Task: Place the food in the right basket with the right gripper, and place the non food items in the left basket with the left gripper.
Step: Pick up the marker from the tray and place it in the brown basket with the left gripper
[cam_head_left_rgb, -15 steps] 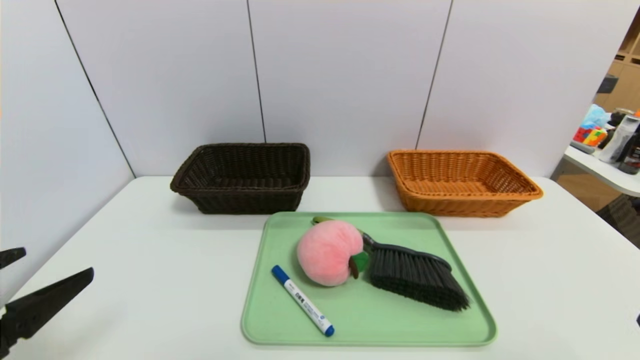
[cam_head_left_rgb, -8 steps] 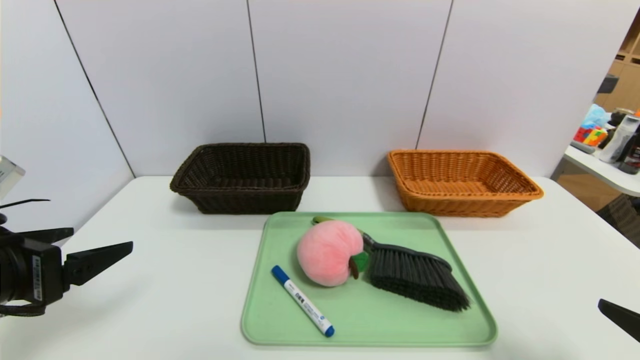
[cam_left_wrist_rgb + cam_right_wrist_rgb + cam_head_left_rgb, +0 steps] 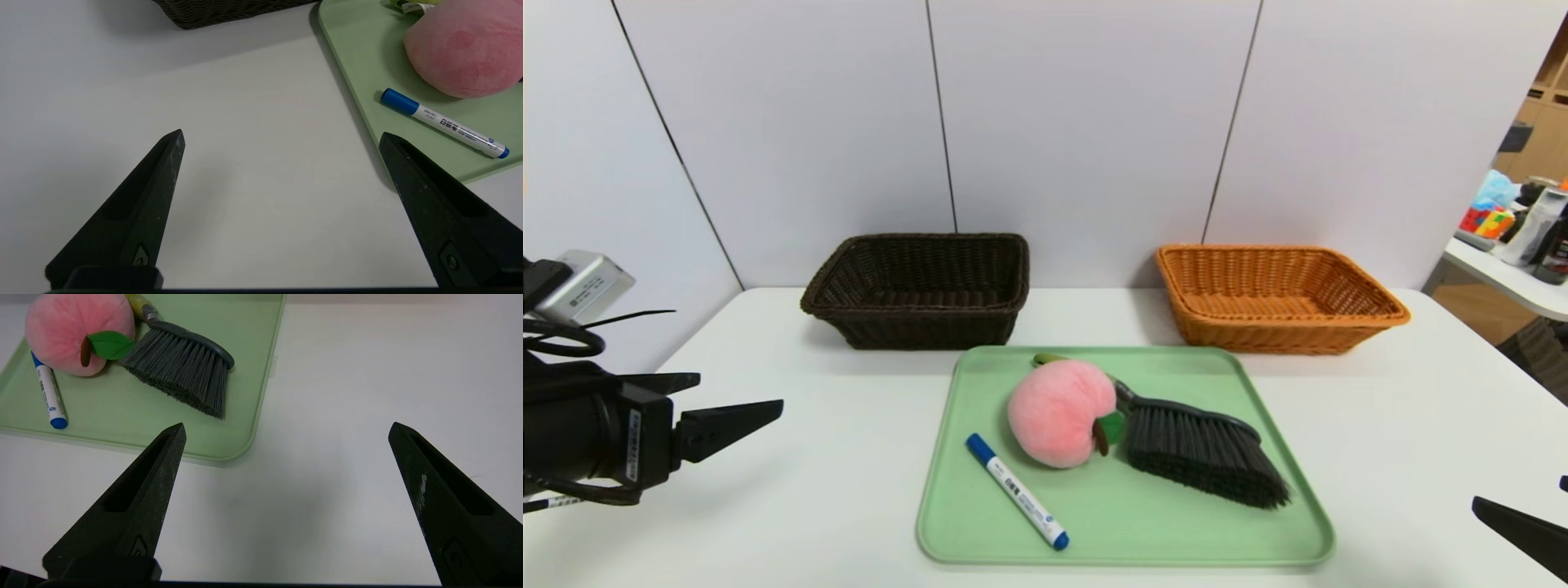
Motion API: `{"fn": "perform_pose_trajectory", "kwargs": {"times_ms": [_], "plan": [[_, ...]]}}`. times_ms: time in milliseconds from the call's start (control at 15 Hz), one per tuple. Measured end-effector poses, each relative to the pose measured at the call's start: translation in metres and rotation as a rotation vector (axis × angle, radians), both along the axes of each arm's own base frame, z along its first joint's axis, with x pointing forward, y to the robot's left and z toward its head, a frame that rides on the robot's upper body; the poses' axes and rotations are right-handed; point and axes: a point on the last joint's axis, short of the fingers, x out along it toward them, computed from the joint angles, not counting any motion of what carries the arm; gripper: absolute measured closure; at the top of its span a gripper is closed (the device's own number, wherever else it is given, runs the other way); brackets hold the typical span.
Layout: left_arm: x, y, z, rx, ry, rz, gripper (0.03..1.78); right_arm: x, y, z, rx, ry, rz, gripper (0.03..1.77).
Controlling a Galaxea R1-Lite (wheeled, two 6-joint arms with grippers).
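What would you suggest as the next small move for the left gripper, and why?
Probably ease the open, empty left gripper right, over the marker: the pen lies uncovered on the tray, nearer than the brush, whose handle the peach partly hides.

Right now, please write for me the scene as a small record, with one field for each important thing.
left gripper: open, empty, over the table left of the tray
right gripper: open, empty, over the table right of the tray
tray: green, below both baskets in the head view
on tray: plush peach, marker, brush
left basket: dark brown, empty
right basket: orange-tan, empty
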Motion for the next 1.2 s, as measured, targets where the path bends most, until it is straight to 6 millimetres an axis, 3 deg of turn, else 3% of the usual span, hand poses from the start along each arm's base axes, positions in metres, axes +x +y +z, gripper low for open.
{"fn": "perform_pose_trajectory", "kwargs": {"times_ms": [267, 667, 933, 1200], "plan": [[0.021, -0.021, 0.000, -0.008, 0.021, -0.110, 0.12, 0.017, 0.002, 0.002, 0.007, 0.008, 0.040, 0.09], [0.045, -0.072, -0.002, -0.004, 0.046, -0.335, 0.12, 0.028, 0.008, -0.001, -0.043, 0.036, 0.149, 0.09], [0.047, -0.119, -0.011, 0.005, 0.106, -0.500, 0.12, 0.031, 0.010, -0.005, -0.047, 0.063, 0.169, 0.09], [0.044, -0.148, -0.028, 0.045, 0.198, -0.438, 0.12, 0.042, 0.012, -0.009, -0.045, 0.084, 0.169, 0.09]]}}
